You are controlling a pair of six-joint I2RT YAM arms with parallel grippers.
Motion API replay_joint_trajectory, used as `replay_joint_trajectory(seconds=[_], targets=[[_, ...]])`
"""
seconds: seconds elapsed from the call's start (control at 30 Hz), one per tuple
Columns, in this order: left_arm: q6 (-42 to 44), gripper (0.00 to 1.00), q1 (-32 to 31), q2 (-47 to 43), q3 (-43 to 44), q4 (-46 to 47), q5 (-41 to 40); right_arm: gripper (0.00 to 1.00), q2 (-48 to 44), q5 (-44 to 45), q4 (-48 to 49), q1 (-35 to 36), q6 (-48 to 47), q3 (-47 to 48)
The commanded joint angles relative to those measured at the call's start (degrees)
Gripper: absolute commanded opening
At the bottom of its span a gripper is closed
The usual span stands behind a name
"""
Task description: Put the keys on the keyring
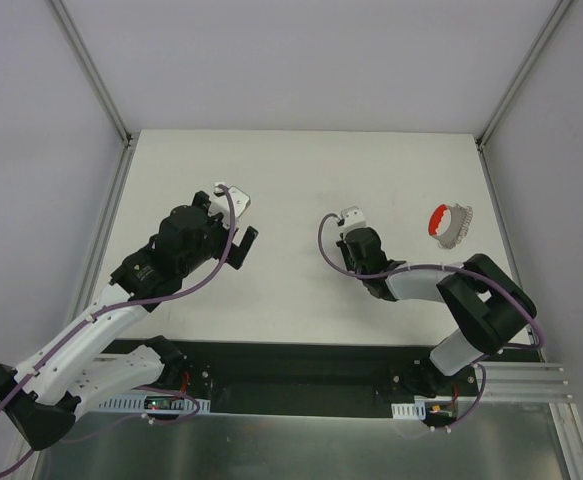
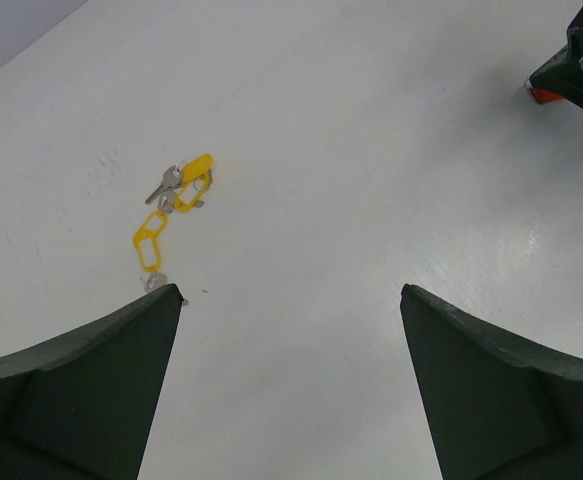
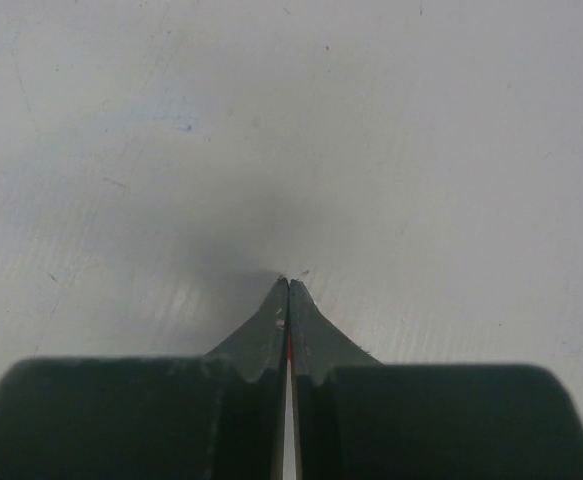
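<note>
The keys (image 2: pixel 176 195) lie on the white table in the left wrist view, silver with two yellow tags. One key (image 2: pixel 154 282) sits right at the tip of the left finger (image 2: pixel 91 380). My left gripper (image 2: pixel 291 290) (image 1: pixel 229 225) is open wide above bare table, with nothing between its fingers. A red-handled grey tool lies at the table's right side. My right gripper (image 3: pixel 289 282) (image 1: pixel 363 252) is shut, its tips down on the table left of the tool. The top view does not show the keys.
The right arm's black wrist (image 2: pixel 579 60) shows at the upper right of the left wrist view, with a red bit beside it. Metal frame posts (image 1: pixel 91 70) stand at the table's back corners. Both arm bases sit along the near rail (image 1: pixel 301 375).
</note>
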Motion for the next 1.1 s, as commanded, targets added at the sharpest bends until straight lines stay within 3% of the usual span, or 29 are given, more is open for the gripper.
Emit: replay_joint_trajectory(seconds=[0.0, 0.13, 0.23, 0.37, 0.5, 0.77, 1.07], targets=[[0.00, 0.92, -0.39, -1.22, -0.41, 1.64, -1.73, 0.02, 0.20, 2.40, -0.02, 0.67, -0.76, 1.35], [0.00, 0.92, -0.30, -1.22, -0.50, 1.73, -1.72, 0.11, -0.93, 1.79, 0.07, 0.85, 0.82, 0.56], [0.00, 0.92, -0.39, -1.22, -0.41, 1.64, -1.55, 0.26, -4.44, 0.91, -2.64, 0.85, 2.39, 1.34], [0.00, 0.92, -0.39, -1.66, -0.41, 1.55, -1.72, 0.48, -12.78, 2.48, -11.85, 0.59, 3.72, 4.42], [-0.18, 0.92, -0.30, -2.01, -0.24, 1.64, -1.46, 0.59, -16.40, 3.72, -21.33, -2.31, 6.09, 8.46], [-0.62, 0.92, -0.39, -3.24, -0.33, 1.64, -1.20, 0.60, -16.85, 1.54, -35.07, -18.03, 14.34, 12.50], [-0.97, 0.92, -0.30, -4.03, -0.24, 1.55, -0.06, 0.61, -6.59, -7.16, -38.33, -34.21, 16.20, 18.57]])
